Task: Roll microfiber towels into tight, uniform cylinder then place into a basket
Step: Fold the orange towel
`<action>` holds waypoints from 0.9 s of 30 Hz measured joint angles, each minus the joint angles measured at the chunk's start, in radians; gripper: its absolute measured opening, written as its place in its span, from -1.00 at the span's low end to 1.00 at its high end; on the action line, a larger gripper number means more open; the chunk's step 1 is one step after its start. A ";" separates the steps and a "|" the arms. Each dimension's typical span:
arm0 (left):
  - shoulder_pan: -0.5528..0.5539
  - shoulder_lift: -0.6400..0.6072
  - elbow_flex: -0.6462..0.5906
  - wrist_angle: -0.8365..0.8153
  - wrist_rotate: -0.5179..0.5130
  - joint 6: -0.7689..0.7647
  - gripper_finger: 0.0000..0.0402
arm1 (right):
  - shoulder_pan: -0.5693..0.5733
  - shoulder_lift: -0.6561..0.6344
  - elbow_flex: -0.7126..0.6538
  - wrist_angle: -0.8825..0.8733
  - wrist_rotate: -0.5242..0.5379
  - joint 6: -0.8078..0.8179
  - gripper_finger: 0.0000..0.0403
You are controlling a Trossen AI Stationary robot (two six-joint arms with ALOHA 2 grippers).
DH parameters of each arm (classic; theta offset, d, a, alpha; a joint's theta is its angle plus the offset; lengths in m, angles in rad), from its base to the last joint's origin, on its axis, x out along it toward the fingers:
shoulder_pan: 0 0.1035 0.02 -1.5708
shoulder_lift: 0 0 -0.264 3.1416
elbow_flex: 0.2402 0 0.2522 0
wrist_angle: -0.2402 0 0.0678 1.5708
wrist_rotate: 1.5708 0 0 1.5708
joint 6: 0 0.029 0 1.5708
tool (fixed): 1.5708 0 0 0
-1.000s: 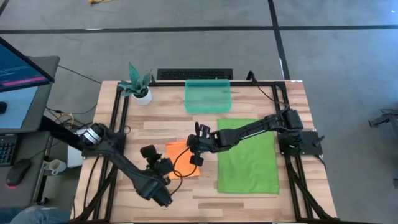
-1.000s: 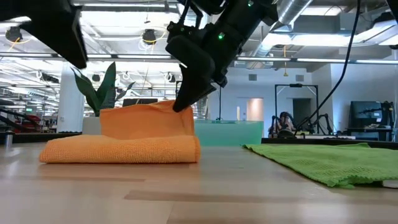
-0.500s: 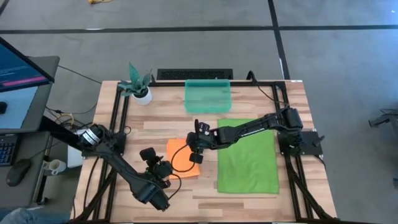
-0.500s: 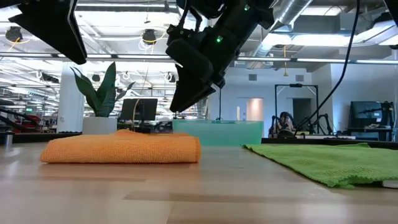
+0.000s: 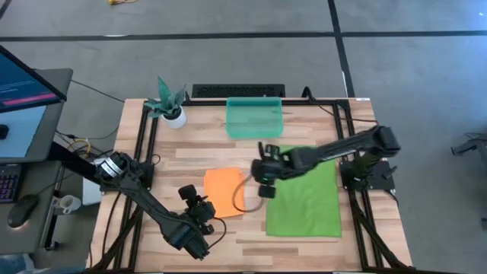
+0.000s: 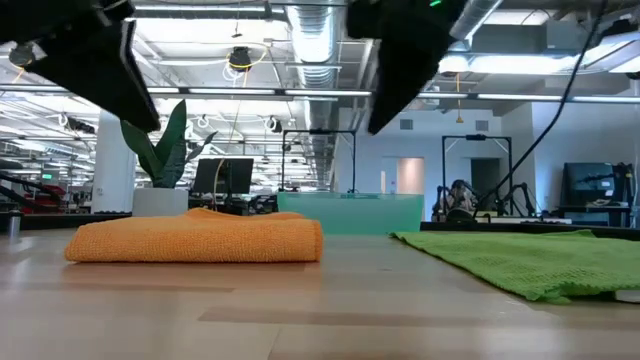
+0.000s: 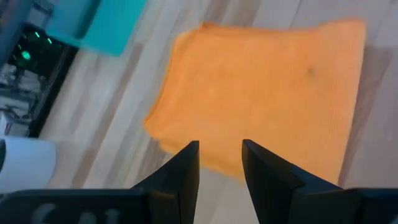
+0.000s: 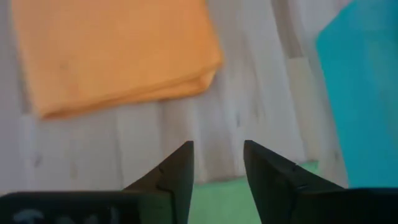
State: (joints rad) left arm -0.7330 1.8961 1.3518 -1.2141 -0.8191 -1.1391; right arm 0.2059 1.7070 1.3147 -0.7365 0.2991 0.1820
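- Orange towel (image 5: 224, 192): you have it lying folded flat on the desk (image 5: 304, 232), left of the green towel (image 5: 304, 194), with a strip of bare wood between the two.
- Green towel: spread flat on the right half of the desk.
- Basket (image 5: 254, 116): at the far edge, beside the potted plant (image 5: 169, 103).
- Right end effector (image 5: 264, 171): your fingers stand apart with nothing between them, raised above the gap between the towels at the green towel's far-left corner.
- Left end effector (image 5: 199, 212): fingers parted, holding nothing, above the desk just at the orange towel's front-left edge.
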 joint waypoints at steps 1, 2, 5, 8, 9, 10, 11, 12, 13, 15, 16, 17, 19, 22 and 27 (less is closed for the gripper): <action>0.000 0.000 -0.006 0.019 -0.013 -0.004 -0.43 | 0.022 -0.031 -0.044 0.026 0.010 0.004 -0.25; 0.000 0.000 -0.012 0.043 -0.016 -0.003 -0.43 | 0.047 -0.061 -0.093 0.067 0.024 0.014 -0.28; -0.006 0.000 -0.016 0.106 -0.009 0.036 -0.43 | 0.125 -0.133 -0.243 0.216 0.046 0.056 -0.34; -0.020 0.000 -0.016 0.168 -0.007 0.112 -0.43 | 0.199 -0.165 -0.355 0.400 0.044 0.077 -0.37; -0.026 0.000 -0.016 0.186 -0.008 0.137 -0.43 | 0.224 -0.165 -0.381 0.456 0.044 0.077 -0.38; -0.032 0.000 -0.016 0.200 -0.013 0.156 -0.43 | 0.246 -0.164 -0.402 0.506 0.044 0.075 -0.38; -0.041 0.000 -0.016 0.212 -0.019 0.168 -0.43 | 0.268 -0.159 -0.414 0.549 0.044 0.075 -0.38; -0.051 0.000 -0.016 0.220 -0.027 0.171 -0.43 | 0.288 -0.149 -0.417 0.585 0.044 0.074 -0.38; -0.061 0.000 -0.016 0.224 -0.039 0.169 -0.43 | 0.306 -0.141 -0.417 0.606 0.044 0.073 -0.38; -0.090 0.000 -0.016 0.208 -0.065 0.130 -0.43 | 0.337 -0.117 -0.418 0.668 0.044 0.071 -0.38; -0.104 0.000 -0.016 0.184 -0.083 0.085 -0.43 | 0.350 -0.104 -0.418 0.703 0.044 0.057 -0.38; -0.116 0.000 -0.016 0.154 -0.109 0.029 -0.43 | 0.359 -0.091 -0.418 0.736 0.045 0.045 -0.38; -0.135 -0.001 -0.047 0.139 -0.160 -0.079 -0.43 | 0.372 -0.069 -0.418 0.809 0.046 0.001 -0.38; -0.143 0.001 -0.125 0.143 -0.205 -0.218 -0.43 | 0.371 -0.022 -0.417 0.938 0.046 -0.058 -0.38; -0.114 0.002 -0.251 0.331 -0.209 -0.259 -0.43 | 0.311 0.080 -0.415 1.144 0.053 -0.076 -0.39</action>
State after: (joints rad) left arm -0.8474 1.8977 1.1012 -0.8835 -1.0284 -1.3978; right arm 0.5172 1.7871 0.8996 0.4074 0.3519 0.1057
